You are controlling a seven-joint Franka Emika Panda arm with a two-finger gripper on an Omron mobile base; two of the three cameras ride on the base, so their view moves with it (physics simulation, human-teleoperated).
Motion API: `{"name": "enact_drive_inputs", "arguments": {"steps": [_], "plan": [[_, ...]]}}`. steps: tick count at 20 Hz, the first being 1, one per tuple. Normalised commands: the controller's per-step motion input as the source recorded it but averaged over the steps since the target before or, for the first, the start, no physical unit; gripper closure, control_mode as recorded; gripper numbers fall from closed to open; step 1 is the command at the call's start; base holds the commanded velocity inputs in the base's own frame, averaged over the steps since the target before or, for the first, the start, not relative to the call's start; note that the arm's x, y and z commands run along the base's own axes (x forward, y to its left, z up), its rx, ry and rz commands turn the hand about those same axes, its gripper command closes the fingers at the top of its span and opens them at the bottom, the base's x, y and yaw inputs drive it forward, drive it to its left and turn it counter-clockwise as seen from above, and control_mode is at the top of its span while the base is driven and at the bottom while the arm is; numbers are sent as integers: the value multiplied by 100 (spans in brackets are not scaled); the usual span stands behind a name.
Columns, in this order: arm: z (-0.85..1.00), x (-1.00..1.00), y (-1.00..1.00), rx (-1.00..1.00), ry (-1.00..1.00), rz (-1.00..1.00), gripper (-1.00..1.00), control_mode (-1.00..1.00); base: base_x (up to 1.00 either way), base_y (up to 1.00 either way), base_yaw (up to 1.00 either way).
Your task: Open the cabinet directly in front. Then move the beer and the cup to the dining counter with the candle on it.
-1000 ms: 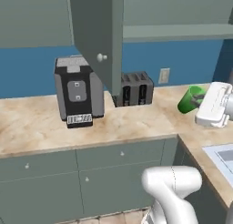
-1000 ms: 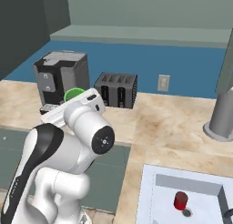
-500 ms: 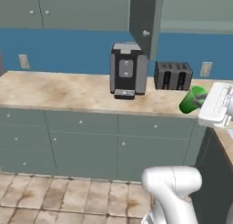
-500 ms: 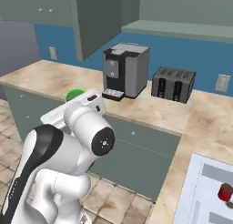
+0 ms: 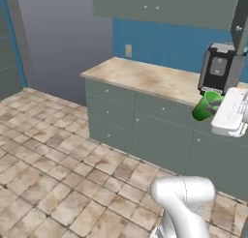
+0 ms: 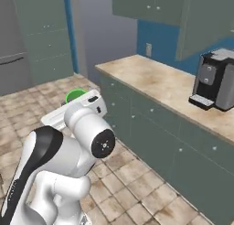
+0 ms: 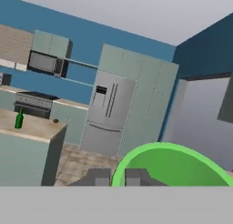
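The bright green cup (image 5: 207, 106) hangs tilted in the air, held by its rim in my gripper (image 5: 216, 105), in front of the worktop. From the other side the cup (image 6: 75, 95) peeks out behind my white hand. In the hand view the cup's rim (image 7: 168, 166) curves across the bottom, and the gripper (image 7: 118, 177) is shut on its left edge. Far off, the beer (image 7: 19, 118) stands upright on the beige dining counter (image 7: 34, 129). The cabinet door (image 5: 240, 14) stands open above the coffee machine and appears again as the cabinet door (image 6: 201, 18).
A black coffee machine (image 5: 220, 70) stands on the marble worktop (image 5: 145, 77) over grey-green drawers. Tiled floor (image 5: 53, 174) spreads to the left. In the hand view a steel fridge (image 7: 109, 116), a stove (image 7: 32, 107) and a microwave (image 7: 43, 63) line the far wall.
The whole picture has swung as the base turns away from the worktop: the coffee machine and toaster slid right and floor came in. The cup stays in my shut gripper.
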Motion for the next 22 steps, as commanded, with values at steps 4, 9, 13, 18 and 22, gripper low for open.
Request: {"name": "enact_drive_inputs", "arguments": {"steps": [4, 9, 13, 18, 22], "plan": [[0, 0, 0, 0, 0, 0, 100, 100, -21, 85, 72], [0, 0, 0, 0, 0, 0, 100, 100, -14, 96, 65], [0, 0, 0, 0, 0, 0, 100, 100, 10, 100, 46], [0, 0, 0, 0, 0, 0, 100, 100, 59, 100, 34], [0, 0, 0, 0, 0, 0, 100, 100, 92, 97, 29]]}}
